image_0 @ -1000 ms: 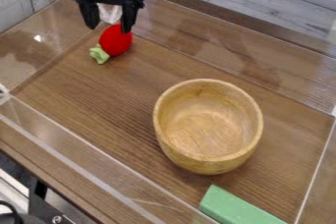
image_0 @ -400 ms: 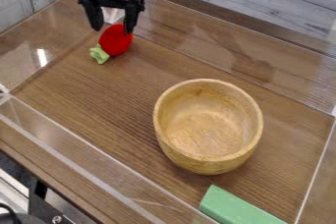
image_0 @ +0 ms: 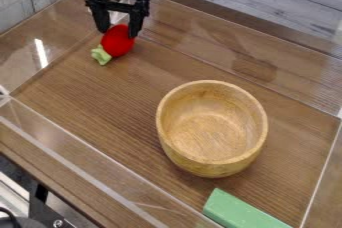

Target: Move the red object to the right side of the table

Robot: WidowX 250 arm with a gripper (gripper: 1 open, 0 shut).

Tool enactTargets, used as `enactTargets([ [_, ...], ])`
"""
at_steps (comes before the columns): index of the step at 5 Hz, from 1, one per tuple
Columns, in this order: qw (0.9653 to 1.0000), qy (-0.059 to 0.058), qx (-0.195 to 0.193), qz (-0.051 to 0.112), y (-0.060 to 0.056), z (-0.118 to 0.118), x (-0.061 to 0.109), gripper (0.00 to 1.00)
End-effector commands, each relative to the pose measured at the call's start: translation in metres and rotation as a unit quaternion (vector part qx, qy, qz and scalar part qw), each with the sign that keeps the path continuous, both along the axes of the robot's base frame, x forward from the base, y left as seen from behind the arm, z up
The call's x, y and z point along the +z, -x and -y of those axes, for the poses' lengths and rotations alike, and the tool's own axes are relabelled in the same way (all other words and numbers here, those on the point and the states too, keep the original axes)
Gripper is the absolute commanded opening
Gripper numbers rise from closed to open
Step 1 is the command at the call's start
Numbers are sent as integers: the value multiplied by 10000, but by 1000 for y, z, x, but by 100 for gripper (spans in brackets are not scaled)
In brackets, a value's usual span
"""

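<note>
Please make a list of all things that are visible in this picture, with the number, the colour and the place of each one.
red object: one, bright red with a light green stem end, lying far left on the table, right under the gripper.
wooden bowl: one, light wood, upright and empty, centre right of the table.
green block: one, flat, green, at the near right corner, partly cut by the picture edge.
table: one, brown wood grain, with low clear walls around it.
gripper: one, black, jaws open, pointing down just above the red object.
</note>
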State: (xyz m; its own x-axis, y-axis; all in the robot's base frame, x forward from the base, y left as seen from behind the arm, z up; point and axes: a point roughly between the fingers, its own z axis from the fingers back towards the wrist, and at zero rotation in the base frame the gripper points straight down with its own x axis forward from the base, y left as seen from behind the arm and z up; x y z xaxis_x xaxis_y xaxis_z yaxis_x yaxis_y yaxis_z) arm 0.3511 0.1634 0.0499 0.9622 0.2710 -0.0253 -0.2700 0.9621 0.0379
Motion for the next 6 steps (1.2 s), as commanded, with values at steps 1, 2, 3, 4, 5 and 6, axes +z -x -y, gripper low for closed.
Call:
enactTargets([
  [1,9993,-189,206,268,-20,-8,24,100],
  [2,9983,-222,486,233,-26,-13,27,100],
  [3,9971,-264,698,170,-21,-5,23,100],
  [4,9954,-307,901,121,-17,2,19,100],
  [5,9929,-321,1137,110,-14,8,19,0],
  [6,9924,-308,1186,112,-11,0,17,0],
])
